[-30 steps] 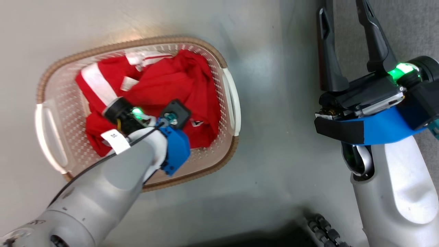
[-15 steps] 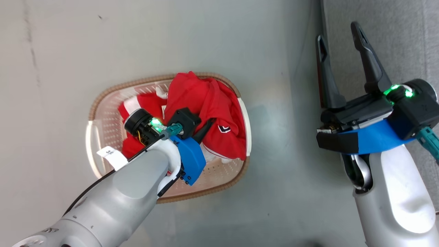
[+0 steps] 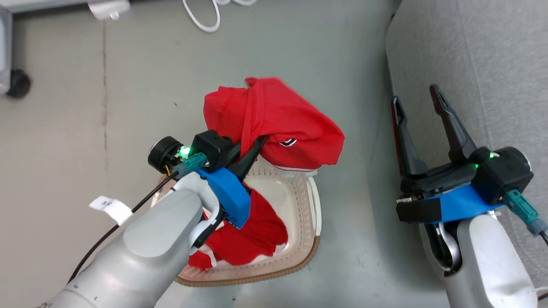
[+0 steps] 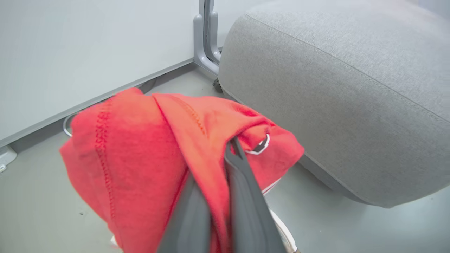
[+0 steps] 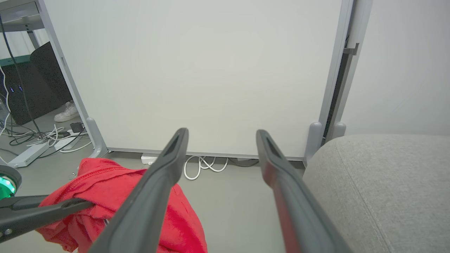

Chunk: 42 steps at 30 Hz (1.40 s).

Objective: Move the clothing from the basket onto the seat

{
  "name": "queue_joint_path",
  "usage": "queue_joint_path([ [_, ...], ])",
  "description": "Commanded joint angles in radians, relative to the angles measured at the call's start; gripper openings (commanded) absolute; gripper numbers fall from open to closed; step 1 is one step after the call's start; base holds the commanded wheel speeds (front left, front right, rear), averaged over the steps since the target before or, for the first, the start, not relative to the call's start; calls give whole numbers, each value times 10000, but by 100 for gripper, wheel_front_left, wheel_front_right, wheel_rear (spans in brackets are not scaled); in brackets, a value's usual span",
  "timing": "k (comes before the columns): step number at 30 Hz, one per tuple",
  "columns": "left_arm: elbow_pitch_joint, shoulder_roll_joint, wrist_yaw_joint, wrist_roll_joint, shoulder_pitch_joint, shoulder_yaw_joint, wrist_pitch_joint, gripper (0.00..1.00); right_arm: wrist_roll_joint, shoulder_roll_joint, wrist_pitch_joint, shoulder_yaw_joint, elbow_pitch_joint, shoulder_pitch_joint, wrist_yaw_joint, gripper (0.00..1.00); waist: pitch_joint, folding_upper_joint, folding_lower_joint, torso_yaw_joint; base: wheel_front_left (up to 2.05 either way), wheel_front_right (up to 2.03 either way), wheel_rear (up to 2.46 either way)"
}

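My left gripper (image 3: pixel 260 140) is shut on a red piece of clothing (image 3: pixel 278 124) and holds it bunched in the air above the basket (image 3: pixel 316 252). A second red garment (image 3: pixel 252 231) with white trim lies in the cream basket, partly hidden under my left forearm. In the left wrist view the red cloth (image 4: pixel 140 158) drapes over my dark fingers (image 4: pixel 246 203), with the grey seat (image 4: pixel 337 88) just beyond it on the right. My right gripper (image 3: pixel 415 95) stands open and empty over the edge of the seat (image 3: pixel 483 51). The right wrist view looks between its spread fingers, gripper (image 5: pixel 222 133), with the clothing (image 5: pixel 105 175) at lower left.
The basket stands on a grey floor left of the seat. A white partition panel (image 5: pixel 211 70) on grey feet (image 4: pixel 207 42) closes the far side, with white cables (image 5: pixel 204 165) at its base. A cable (image 3: pixel 205 17) and a black caster (image 3: pixel 19 83) lie at the floor's far edge.
My left gripper has lifted the red garment up out of the basket and toward the seat. The head camera has shifted, so more floor and seat show. The right gripper stays open.
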Motion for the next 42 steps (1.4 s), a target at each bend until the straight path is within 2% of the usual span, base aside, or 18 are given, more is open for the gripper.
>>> queue_joint_path([
  [1, -168, 49, -5, 176, 201, 246, -48, 0, -3, -30, -36, -30, 60, 213, 19, 100, -718, -1, 2, 80, 0, 0, 0],
  [7, -810, 98, -5, 721, 693, 1041, -49, 0, -5, -12, -36, -70, 208, 689, 19, 100, -1677, -1, 2, 114, 0, 0, 0],
  [21, -1813, 257, -5, 1214, 1130, 1384, -50, 0, 58, 84, -36, -307, 406, 1918, 19, 100, -3300, -1, 2, 333, 0, 0, 0],
  [35, -2192, 411, -5, 1271, 1236, 1372, -49, 0, 20, 136, -36, -491, 244, 2164, 19, 100, -3621, -1, 2, 439, 0, 0, 0],
  [42, -2125, 370, -5, 1289, 1239, 1297, -49, 0, -65, -28, -36, -22, -22, 1789, 19, 100, -3632, -1, 2, 482, 0, 0, 0],
])
